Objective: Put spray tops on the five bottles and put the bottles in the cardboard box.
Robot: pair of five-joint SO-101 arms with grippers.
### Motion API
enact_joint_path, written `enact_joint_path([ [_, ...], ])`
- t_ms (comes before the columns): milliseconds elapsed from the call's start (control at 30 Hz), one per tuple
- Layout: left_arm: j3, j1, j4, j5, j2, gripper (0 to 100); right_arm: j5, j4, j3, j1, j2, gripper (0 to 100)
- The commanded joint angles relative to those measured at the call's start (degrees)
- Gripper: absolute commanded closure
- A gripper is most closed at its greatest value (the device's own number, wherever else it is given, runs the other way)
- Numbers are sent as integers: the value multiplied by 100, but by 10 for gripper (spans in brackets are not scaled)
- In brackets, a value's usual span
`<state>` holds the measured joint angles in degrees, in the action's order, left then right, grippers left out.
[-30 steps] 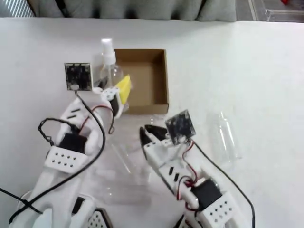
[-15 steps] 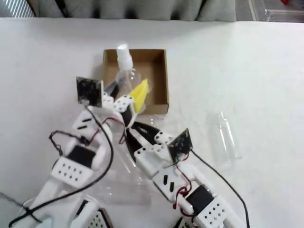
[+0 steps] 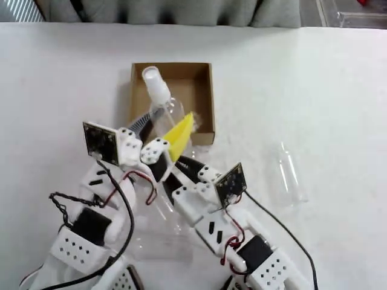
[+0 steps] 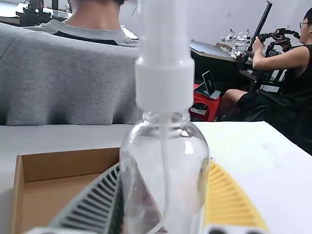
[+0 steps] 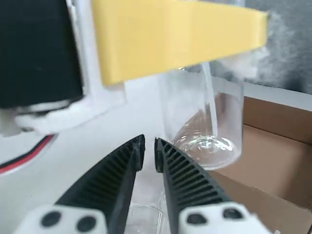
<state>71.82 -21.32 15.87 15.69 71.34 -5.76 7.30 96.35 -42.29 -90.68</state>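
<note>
Carrying a capped bottle to the cardboard box looks like the step in hand. The next move probably calls for lowering it until its base rests on the box floor, then parting the claw.

High view: the left claw [image 3: 164, 128] is clamped on the clear bottle [image 3: 172, 109], whose white spray top [image 3: 155, 84] leans toward the far left. The bottle hangs over the near left part of the cardboard box [image 3: 211, 103]. The left arm stretches up from the near left. The right claw [image 3: 180, 171] sits just near of the box, tucked under the left one. A second bottle [image 3: 289, 175], uncapped, lies on the tabletop [image 3: 314, 90] well to the right.

Left wrist view: the bottle [image 4: 165, 165] stands upright between a grey finger [image 4: 97, 204] and a yellow finger [image 4: 229, 195], with its spray top [image 4: 164, 73] above and the box [image 4: 63, 163] beyond.

Right wrist view: the right claw [image 5: 147, 146] has its black fingers almost together, holding nothing. Just beyond them the bottle's base [image 5: 209, 122] hangs above the box [image 5: 278, 122].
</note>
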Motion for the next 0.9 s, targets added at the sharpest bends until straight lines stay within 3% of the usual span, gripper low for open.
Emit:
enact_joint_path([
  [0, -26, -75, 0, 53, 180, 959, -9, -119, 70, 479, -48, 981],
  [633, -149, 48, 299, 44, 145, 959, 35, 119, 70, 611, -48, 981],
  [867, -141, 813, -712, 44, -435, 959, 44, 418, 70, 875, -57, 981],
])
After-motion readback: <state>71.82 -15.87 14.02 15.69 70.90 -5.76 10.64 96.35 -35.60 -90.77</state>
